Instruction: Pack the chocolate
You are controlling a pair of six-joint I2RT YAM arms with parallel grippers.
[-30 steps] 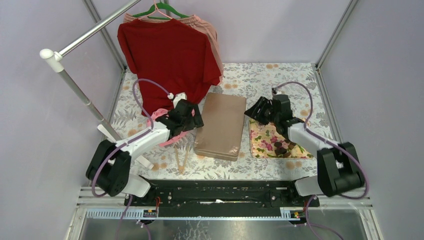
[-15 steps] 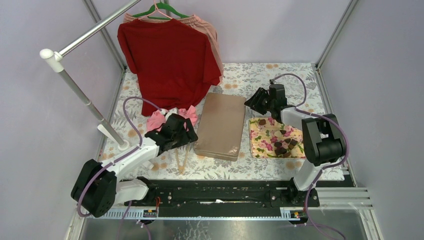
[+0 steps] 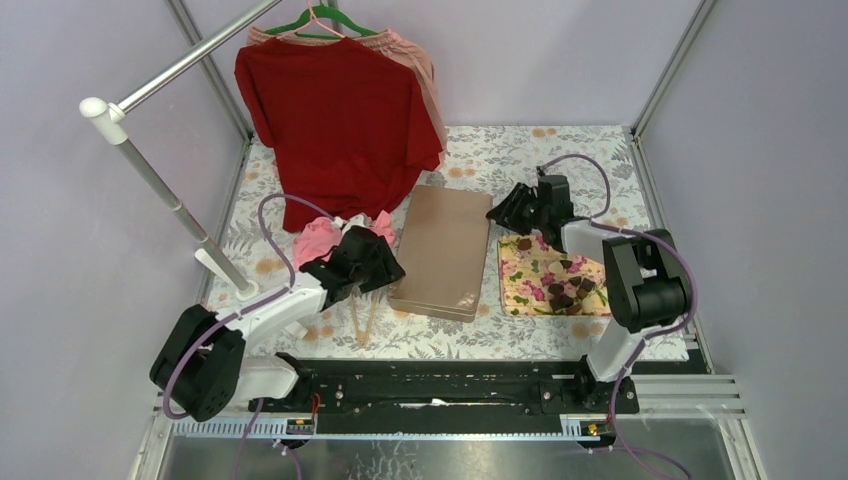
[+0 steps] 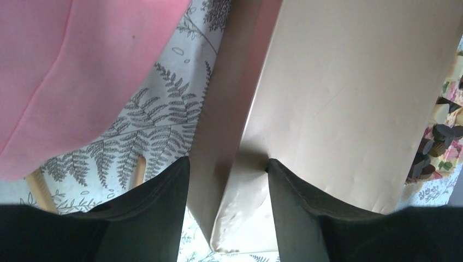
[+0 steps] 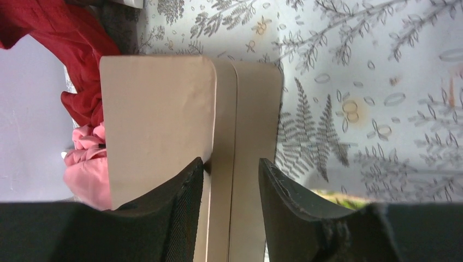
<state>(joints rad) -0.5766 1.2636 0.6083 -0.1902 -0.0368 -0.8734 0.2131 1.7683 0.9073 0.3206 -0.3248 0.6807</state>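
Near the table's left edge stands a tilted rack pole. A red shirt hangs on a green hanger at the back edge, and a pink cloth lies below it. The left gripper is at the front left corner of the tan box. Its fingers are apart, astride the box edge; contact cannot be told. The box lies closed at the table's centre. The right gripper is at the box's back right corner, fingers apart over the lid edge. The chocolate lies as loose dark pieces on the flowered tray, just right of the box. The table covering shows a fern print. The walls are plain lavender.
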